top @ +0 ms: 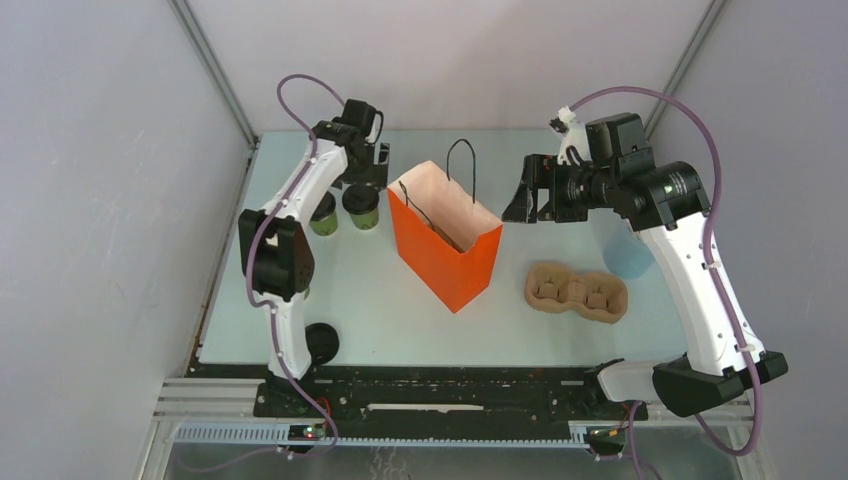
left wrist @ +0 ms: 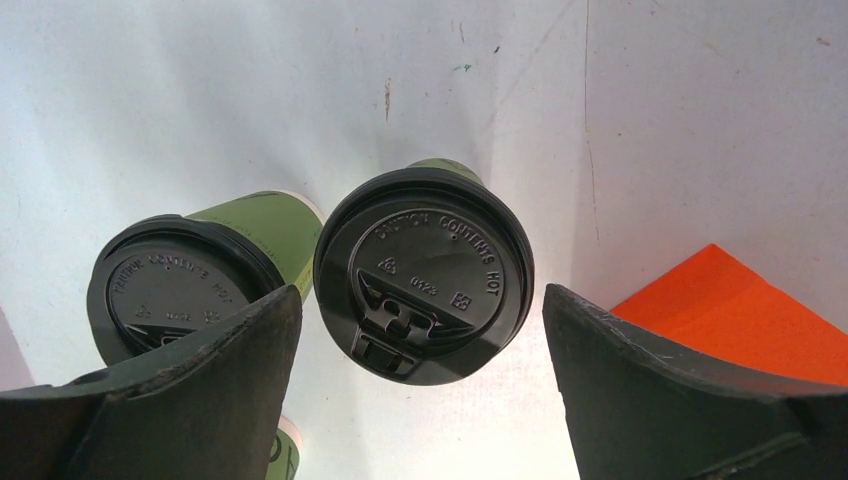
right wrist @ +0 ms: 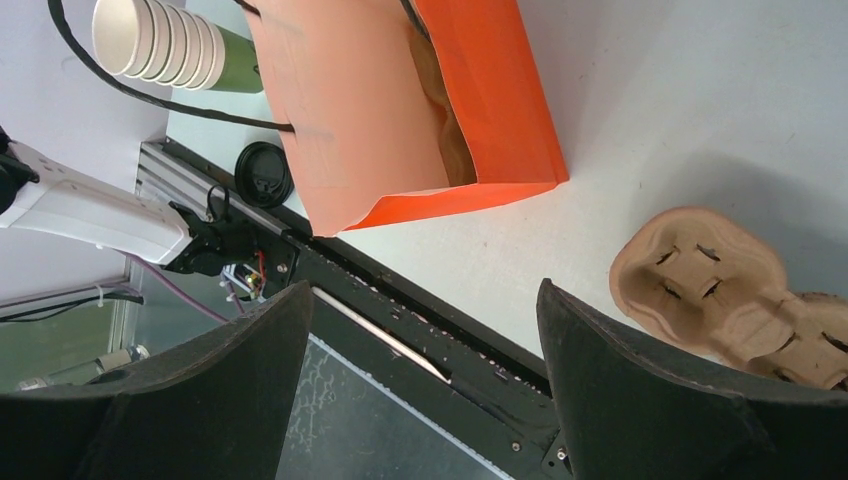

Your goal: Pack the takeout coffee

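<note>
The orange paper bag (top: 446,243) stands open in the middle of the table, handles up, between my two arms. To its right lies a brown pulp cup carrier (top: 577,292). A nested stack of lidless cups (right wrist: 160,45) lies on its side at the left, near a loose black lid (right wrist: 265,172) at the table's near edge.

The takeout coffee is at the far left, left of the bag: one lidded green cup (left wrist: 424,275) stands upright, and a second lidded cup (left wrist: 175,285) is just beside it, partly hidden behind my finger.

My left claw (left wrist: 420,298) hangs above the first cup, jaws spread wide to either side of its lid and gripping nothing. My right claw (right wrist: 422,292) is also spread wide and empty, raised just right of the bag's mouth.
</note>
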You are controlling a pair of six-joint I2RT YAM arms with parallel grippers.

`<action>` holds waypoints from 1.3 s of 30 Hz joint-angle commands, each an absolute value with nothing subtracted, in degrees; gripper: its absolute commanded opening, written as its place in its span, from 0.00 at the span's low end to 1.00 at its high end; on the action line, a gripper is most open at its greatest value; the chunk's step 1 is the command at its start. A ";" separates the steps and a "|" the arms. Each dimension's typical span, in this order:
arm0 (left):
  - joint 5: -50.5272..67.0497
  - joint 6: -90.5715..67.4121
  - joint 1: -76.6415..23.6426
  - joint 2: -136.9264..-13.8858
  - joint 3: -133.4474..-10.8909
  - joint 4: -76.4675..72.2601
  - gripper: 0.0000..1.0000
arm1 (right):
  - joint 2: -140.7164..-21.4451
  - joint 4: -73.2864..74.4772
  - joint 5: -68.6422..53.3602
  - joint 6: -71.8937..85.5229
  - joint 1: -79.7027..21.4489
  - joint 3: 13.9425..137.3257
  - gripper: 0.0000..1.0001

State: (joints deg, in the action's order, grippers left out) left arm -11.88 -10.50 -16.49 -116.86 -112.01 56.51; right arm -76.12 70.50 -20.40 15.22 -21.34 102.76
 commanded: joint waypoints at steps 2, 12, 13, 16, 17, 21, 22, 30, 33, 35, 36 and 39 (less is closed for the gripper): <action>-12.41 -10.46 -16.40 -118.11 -115.04 57.04 0.96 | -75.07 69.51 -21.23 13.96 -20.79 102.51 0.91; -11.40 -10.86 -16.17 -118.87 -114.34 56.80 0.87 | -75.06 69.32 -21.25 13.96 -20.70 102.41 0.91; -11.47 -10.75 -16.17 -118.90 -114.11 56.78 0.87 | -75.06 69.31 -21.27 13.91 -20.67 102.46 0.91; -11.76 -10.39 -16.17 -118.90 -113.71 56.78 0.85 | -75.06 69.22 -21.26 14.03 -20.70 102.40 0.91; -11.78 -10.37 -16.17 -118.86 -113.57 56.76 0.85 | -75.06 69.25 -21.27 14.06 -20.68 102.36 0.91; -12.01 -10.37 -16.26 -118.59 -112.92 56.64 0.81 | -75.15 69.13 -21.35 14.23 -20.65 102.26 0.91; -12.11 -10.37 -16.27 -118.52 -112.75 56.51 0.79 | -75.15 69.03 -21.36 14.28 -20.68 102.27 0.91; -13.22 -10.37 -16.26 -117.54 -112.41 56.16 0.88 | -75.23 68.96 -21.44 14.41 -20.69 102.19 0.91; -13.66 -10.60 -16.27 -117.22 -112.44 55.79 0.89 | -75.21 68.99 -21.52 14.50 -20.58 102.11 0.91; -13.39 -10.84 -16.18 -117.18 -112.50 55.71 0.90 | -75.23 68.96 -21.52 14.42 -20.69 102.05 0.91; -13.17 -10.96 -16.17 -117.23 -112.65 55.81 0.91 | -75.23 68.95 -21.53 14.47 -20.65 101.98 0.91; -13.08 -11.47 -16.13 -116.88 -112.37 55.55 0.93 | -75.21 68.95 -21.62 14.50 -20.65 101.87 0.91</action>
State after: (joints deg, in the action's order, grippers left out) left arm -12.40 -10.59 -16.34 -119.04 -112.01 56.23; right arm -76.09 70.43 -20.73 15.25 -20.99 102.06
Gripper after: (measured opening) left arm 0.917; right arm 0.909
